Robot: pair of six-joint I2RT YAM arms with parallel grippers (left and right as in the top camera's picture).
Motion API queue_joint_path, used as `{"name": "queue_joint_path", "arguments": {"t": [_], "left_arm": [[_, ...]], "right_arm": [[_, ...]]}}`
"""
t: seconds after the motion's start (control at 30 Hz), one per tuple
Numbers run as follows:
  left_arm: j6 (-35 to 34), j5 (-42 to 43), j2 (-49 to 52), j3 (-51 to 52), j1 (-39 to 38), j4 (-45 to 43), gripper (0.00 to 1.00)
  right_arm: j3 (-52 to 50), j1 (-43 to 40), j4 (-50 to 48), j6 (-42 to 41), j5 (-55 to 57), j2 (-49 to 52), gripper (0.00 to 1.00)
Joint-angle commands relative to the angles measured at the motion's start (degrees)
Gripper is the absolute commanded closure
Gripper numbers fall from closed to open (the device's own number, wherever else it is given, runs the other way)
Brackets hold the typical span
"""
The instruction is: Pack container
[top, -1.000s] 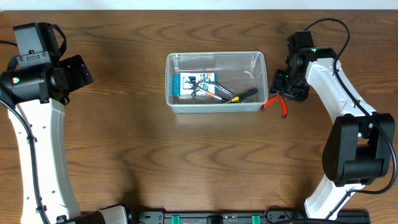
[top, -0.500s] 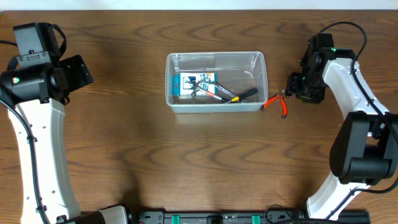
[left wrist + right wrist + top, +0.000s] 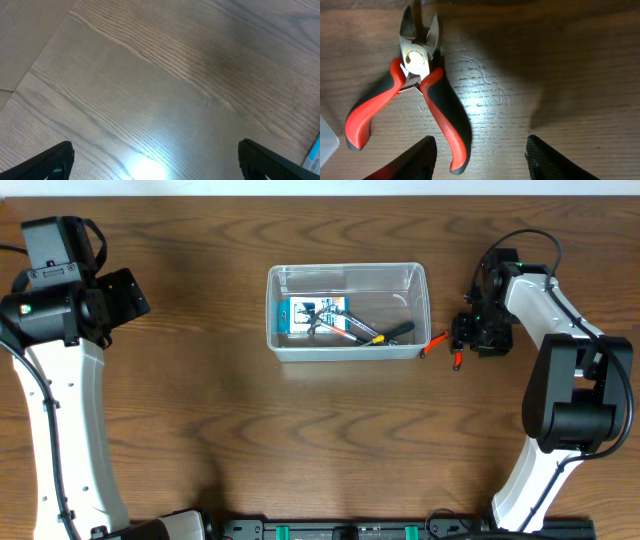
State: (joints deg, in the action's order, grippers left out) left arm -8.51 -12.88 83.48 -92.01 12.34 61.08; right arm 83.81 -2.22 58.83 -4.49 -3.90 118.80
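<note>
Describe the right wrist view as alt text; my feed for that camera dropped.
A pair of red-and-black-handled metal side cutters lies flat on the brown wooden table, blades toward the top of the picture and handles spread. The right gripper hovers at the bottom edge, jaws open and gripping nothing, with one handle tip between them.

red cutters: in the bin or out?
Out. The red cutters lie flat on the table, just outside the container, not held by the open right gripper.
</note>
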Motion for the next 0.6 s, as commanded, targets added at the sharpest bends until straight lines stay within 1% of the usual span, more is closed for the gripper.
{"name": "queue_joint_path", "arguments": {"t": [0.0,0.23,0.37,0.57], "left_arm": [[0.9,-0.9,0.1,-0.1,0.2,0.0,0.02],[0.9,-0.9,0.1,-0.1,0.2,0.0,0.02],[0.9,-0.9,0.1,-0.1,0.2,0.0,0.02],[0.9,-0.9,0.1,-0.1,0.2,0.0,0.02]], "right_arm": [[-0.2,0.3,-0.2,4.2,0.9,0.5,0.39],[-0.3,0.4,-0.9,6.1,2.1,0.6,0.4],[-0.3,0.4,-0.9,8.9,2.4,1.4,0.4],[-0.3,0.9,-0.9,9.5,2.4,3.0,0.39]]}}
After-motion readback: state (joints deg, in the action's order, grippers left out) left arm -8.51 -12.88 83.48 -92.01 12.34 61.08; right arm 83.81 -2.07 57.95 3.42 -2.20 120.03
